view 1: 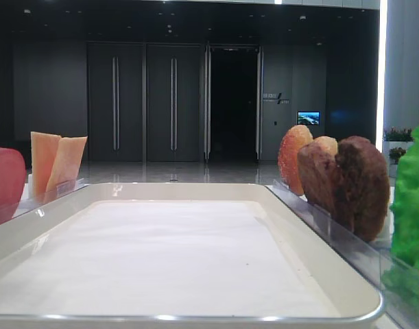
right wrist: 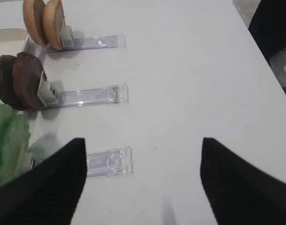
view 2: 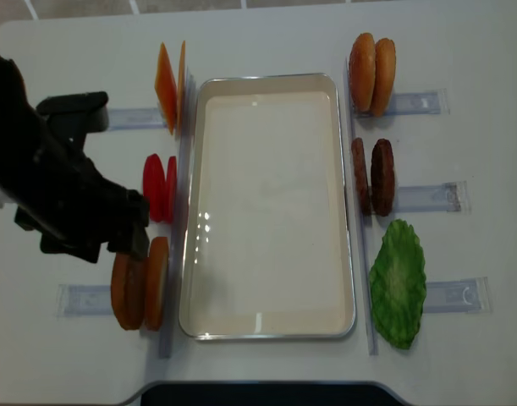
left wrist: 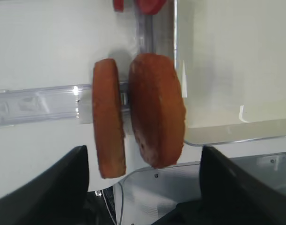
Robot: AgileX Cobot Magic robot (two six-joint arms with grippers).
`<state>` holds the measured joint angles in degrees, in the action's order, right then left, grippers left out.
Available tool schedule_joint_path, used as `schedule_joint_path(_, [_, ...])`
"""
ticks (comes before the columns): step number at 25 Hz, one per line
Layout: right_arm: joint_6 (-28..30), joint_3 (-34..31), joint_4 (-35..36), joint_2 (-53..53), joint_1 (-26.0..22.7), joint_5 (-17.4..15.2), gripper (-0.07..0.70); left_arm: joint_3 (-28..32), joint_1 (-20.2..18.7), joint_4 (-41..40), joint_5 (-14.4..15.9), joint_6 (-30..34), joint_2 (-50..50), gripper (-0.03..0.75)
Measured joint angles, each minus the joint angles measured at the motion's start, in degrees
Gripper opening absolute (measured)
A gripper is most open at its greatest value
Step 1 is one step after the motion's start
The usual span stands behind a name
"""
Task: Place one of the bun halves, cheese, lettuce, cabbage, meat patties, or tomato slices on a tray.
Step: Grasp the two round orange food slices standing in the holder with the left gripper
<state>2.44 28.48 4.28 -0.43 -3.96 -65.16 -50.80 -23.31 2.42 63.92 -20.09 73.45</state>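
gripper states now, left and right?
Left gripper: open, holding nothing, above the orange-brown discs beside the tray.
Right gripper: open, empty, over the table.

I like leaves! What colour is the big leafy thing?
Bright green lettuce leaf, clearest in the overhead view.

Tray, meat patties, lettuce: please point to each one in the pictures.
tray (view 2: 271,330): overhead exterior view, near rim.
meat patties (view 2: 382,177): overhead exterior view, right patty's edge.
lettuce (view 2: 398,282): overhead exterior view, leaf centre.
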Motion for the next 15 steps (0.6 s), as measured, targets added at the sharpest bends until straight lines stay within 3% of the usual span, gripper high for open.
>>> schedule_joint_path(7, [0.0, 0.0, 0.0, 0.0, 0.0, 0.0, 0.514, 0.0, -4.57, 0.0, -2.1, -2.99, 3.45, 0.558])
schedule_joint_path(15, [0.0, 0.0, 0.0, 0.0, 0.0, 0.0, 0.514, -0.04, -6.31, 0.1, -4.73, -4.43, 6.85, 0.558])
